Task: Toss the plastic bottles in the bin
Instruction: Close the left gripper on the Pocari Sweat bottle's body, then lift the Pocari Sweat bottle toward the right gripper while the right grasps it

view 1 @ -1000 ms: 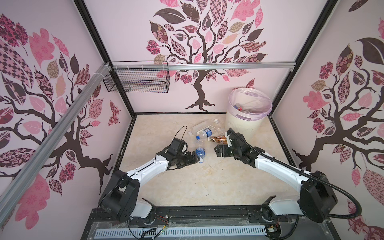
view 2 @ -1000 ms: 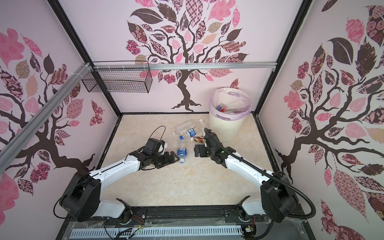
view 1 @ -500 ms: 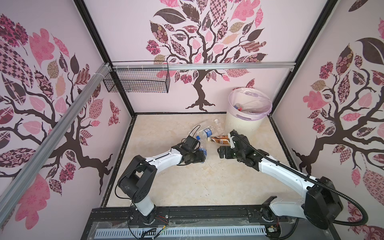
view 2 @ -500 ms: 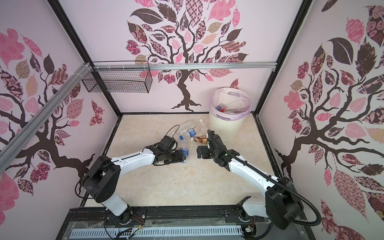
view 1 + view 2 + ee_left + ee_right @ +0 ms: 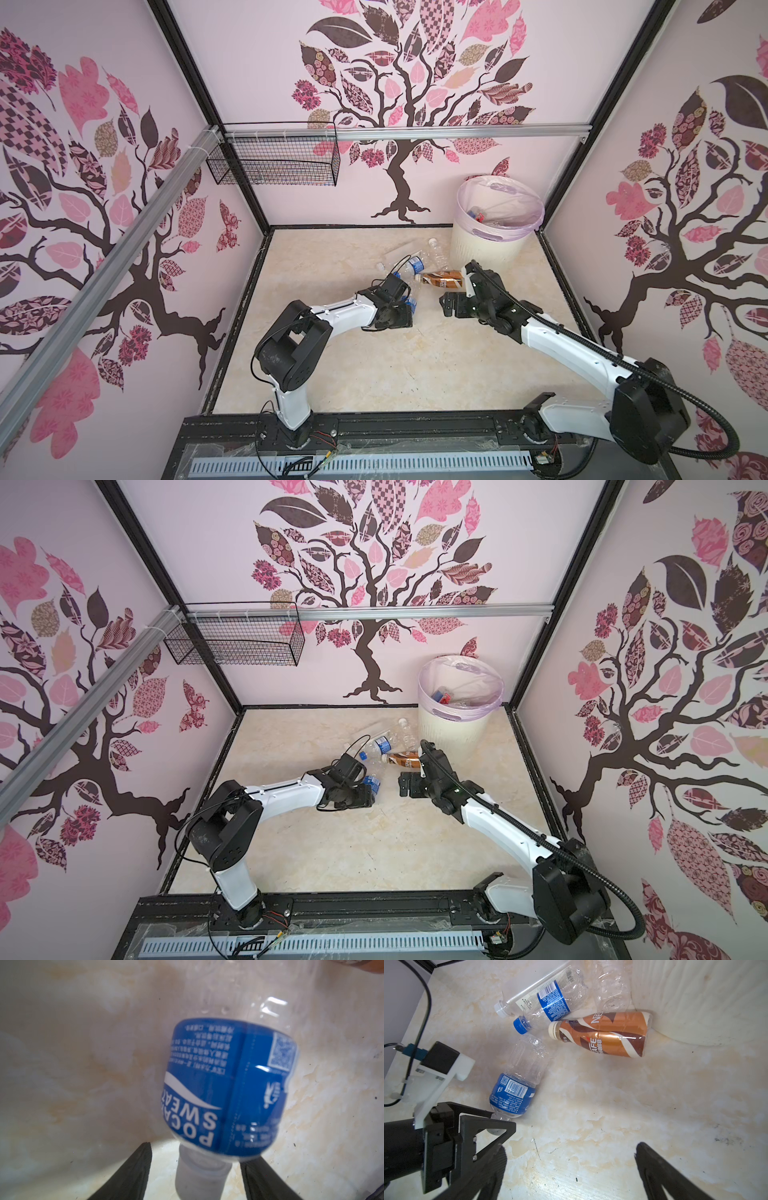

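A clear bottle with a blue label (image 5: pixel 228 1084) (image 5: pixel 512 1093) (image 5: pixel 411 302) lies on the floor. My left gripper (image 5: pixel 195 1157) (image 5: pixel 405 313) (image 5: pixel 365 796) straddles its white cap, open, with a gap on each side. My right gripper (image 5: pixel 571 1148) (image 5: pixel 449 303) (image 5: pixel 405 784) hovers open and empty over bare floor. Just beyond it lies a brown-labelled bottle (image 5: pixel 608 1034) (image 5: pixel 442 279) (image 5: pixel 405 760). Behind that lie a blue-capped bottle (image 5: pixel 550 1001) (image 5: pixel 380 746) and a crumpled clear one (image 5: pixel 610 991) (image 5: pixel 438 253). The bin (image 5: pixel 490 249) (image 5: pixel 451 729) (image 5: pixel 695 1001) stands at the back right with bottles inside.
A black wire basket (image 5: pixel 274 166) hangs on the back wall at the upper left. Aluminium rails (image 5: pixel 415 133) cross the enclosure above the floor. The left arm's cable (image 5: pixel 425 1012) loops near the bottle pile.
My left gripper has moved right and down over the blue-labelled bottle's cap end and its jaws have narrowed. The right gripper has drifted slightly to the right, still wide open.
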